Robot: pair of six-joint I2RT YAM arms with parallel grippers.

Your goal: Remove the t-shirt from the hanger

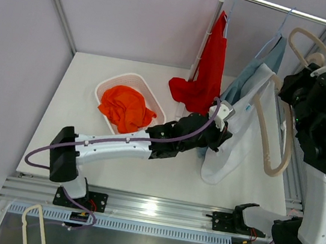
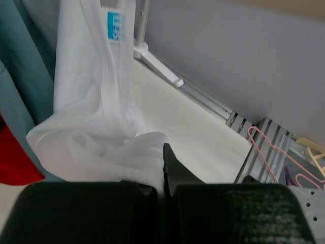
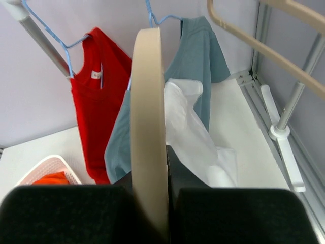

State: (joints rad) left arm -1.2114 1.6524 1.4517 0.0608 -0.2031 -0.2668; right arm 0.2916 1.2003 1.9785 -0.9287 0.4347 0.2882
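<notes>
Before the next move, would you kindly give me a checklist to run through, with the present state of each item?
1. Grip of the left gripper on the white fabric t-shirt: ok, shut on a bunched fold.
2. Grip of the right gripper on the beige curved hanger: ok, clamped.
3. The shirt is free of the hanger: not ok, its top seems to hang on one hanger arm.
4. The grey-blue t-shirt is clear of the white one: not ok, they touch.
5. The white plastic laundry basket has room: ok, only an orange cloth inside.
</notes>
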